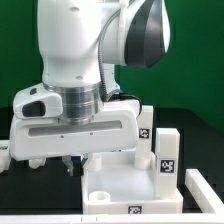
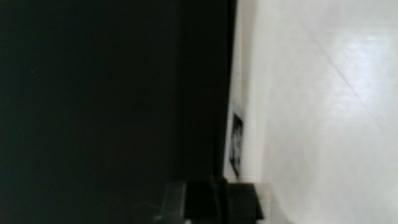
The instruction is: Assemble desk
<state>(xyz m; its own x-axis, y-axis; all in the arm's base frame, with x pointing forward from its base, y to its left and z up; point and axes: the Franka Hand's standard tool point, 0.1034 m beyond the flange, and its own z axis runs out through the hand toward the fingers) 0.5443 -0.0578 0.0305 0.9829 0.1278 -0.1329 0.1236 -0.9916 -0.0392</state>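
The gripper (image 1: 74,158) hangs low over the black table (image 1: 30,200), its jaws closed with nothing seen between them; in the exterior view the desk's tabletop (image 1: 118,186) lies rim up at four o'clock from it. One leg (image 1: 146,128) and another leg (image 1: 168,152) stand upright at the tabletop's far side, toward two o'clock; the wrist view shows a white surface bearing a tag (image 2: 237,140).

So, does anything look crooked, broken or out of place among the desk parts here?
Nothing stands out. The tabletop lies flat with its rim up. The far leg and the near leg, on the exterior view's right, stand upright, not tilted. No crack or spill shows, though the arm hides part of the scene.
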